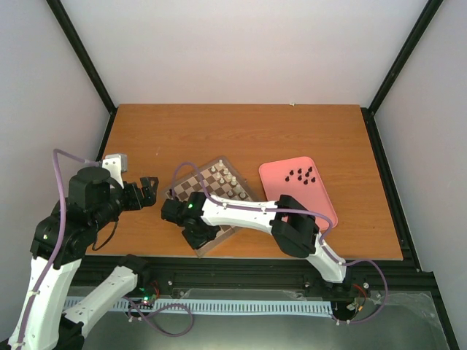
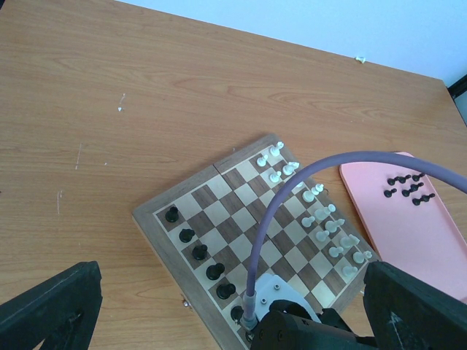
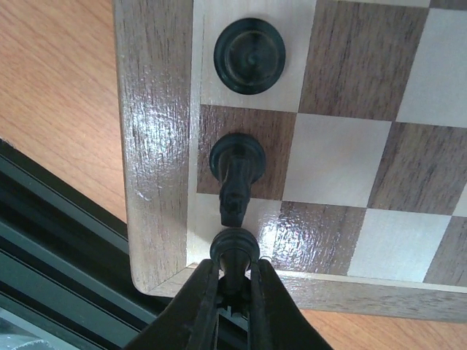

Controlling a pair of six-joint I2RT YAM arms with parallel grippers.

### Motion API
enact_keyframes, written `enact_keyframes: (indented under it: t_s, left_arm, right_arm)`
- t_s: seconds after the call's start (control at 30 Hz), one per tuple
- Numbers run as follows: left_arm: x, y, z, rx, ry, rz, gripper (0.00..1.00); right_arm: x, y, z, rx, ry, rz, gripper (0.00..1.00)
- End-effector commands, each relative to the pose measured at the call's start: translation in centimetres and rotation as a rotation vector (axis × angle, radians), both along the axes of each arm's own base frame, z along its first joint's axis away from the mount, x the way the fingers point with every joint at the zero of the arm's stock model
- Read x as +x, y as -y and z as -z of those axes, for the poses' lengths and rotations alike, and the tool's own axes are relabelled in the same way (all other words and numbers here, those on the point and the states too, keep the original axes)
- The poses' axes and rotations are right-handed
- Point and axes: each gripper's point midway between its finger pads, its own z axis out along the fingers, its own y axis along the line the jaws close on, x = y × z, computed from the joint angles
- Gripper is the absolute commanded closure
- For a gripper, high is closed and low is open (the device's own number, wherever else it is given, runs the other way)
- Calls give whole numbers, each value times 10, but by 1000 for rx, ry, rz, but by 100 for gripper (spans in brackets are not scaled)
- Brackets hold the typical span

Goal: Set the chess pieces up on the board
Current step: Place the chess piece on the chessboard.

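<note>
The board (image 1: 205, 187) lies at the front of the table, left of the middle. Several black chess pieces (image 2: 199, 252) stand in a row along its near-left edge, and white pieces (image 2: 321, 219) along the opposite edge. My right gripper (image 3: 233, 281) is shut on a black piece (image 3: 235, 249) and holds it at the light corner square by the border (image 3: 157, 146). A black piece (image 3: 235, 171) stands on the adjacent dark square and another (image 3: 249, 55) beyond it. My left gripper (image 1: 149, 188) is open and empty, left of the board.
A pink tray (image 1: 310, 208) lies right of the board with several more black pieces (image 1: 300, 175) at its far end. The right arm and its purple cable (image 2: 273, 211) reach across the board. The black table rail (image 3: 58, 240) runs just in front of the board's corner.
</note>
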Motion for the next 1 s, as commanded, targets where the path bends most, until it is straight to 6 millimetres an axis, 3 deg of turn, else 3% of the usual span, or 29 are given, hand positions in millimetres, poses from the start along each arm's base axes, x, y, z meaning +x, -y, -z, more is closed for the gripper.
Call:
enact_keyframes:
  t_s: [0.0, 0.43, 0.63, 0.77, 0.97]
  left_arm:
    - [-4, -2, -1, 22, 8, 13, 0]
    - [-5, -2, 0, 13, 3, 9, 0]
    - [-4, -2, 2, 13, -2, 10, 0]
    - [-4, -2, 2, 12, 0, 8, 0]
    - [-4, -2, 3, 12, -1, 8, 0]
  right_arm:
    - [5, -2, -4, 7, 12, 12, 87]
    - [-1, -3, -2, 22, -17, -11, 81]
    - [-3, -4, -12, 52, -15, -20, 73]
    - [-1, -3, -22, 64, 4, -18, 68]
    - [6, -6, -58, 114, 56, -8, 61]
